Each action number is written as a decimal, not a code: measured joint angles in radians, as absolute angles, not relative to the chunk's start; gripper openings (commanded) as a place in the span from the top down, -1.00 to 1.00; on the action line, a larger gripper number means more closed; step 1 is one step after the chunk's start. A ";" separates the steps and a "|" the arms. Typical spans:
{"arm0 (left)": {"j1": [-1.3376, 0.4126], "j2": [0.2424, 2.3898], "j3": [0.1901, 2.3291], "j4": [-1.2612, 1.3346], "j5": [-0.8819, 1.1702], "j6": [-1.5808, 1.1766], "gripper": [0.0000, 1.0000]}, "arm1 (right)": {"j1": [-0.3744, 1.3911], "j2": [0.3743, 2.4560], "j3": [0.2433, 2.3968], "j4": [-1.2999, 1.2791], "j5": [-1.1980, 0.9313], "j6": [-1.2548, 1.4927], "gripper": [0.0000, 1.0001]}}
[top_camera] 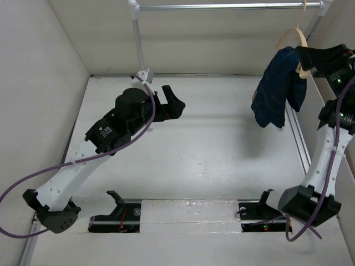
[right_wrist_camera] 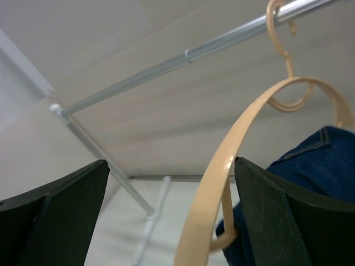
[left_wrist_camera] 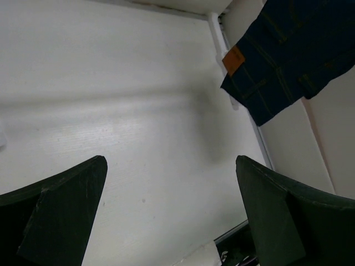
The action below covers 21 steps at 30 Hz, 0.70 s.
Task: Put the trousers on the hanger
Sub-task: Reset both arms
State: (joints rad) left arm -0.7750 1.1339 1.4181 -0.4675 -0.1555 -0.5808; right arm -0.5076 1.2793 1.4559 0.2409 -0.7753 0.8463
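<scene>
Jeans (top_camera: pixel 274 88) are being carried by the hanger (right_wrist_camera: pixel 224 163) at the far right corner; left gripper (left_wrist_camera: pixel 171 160) and right gripper (right_wrist_camera: pixel 171 162) are being held spread.

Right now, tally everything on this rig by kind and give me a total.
Trousers: 1
Hanger: 1
Metal rail: 1
Robot hands: 2 (left hand, right hand)
Total: 5
</scene>
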 measured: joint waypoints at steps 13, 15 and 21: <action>-0.770 0.962 1.477 -0.474 -0.256 -0.551 -0.98 | 0.024 0.626 1.248 -0.305 -0.544 0.248 -1.00; -0.770 0.909 1.438 -0.462 -0.283 -0.557 -0.98 | 0.046 0.549 1.187 -0.379 -0.515 0.190 -1.00; -0.769 0.821 1.293 -0.468 -0.307 -0.599 -0.98 | 0.054 0.429 1.015 -0.619 -0.461 0.064 -1.00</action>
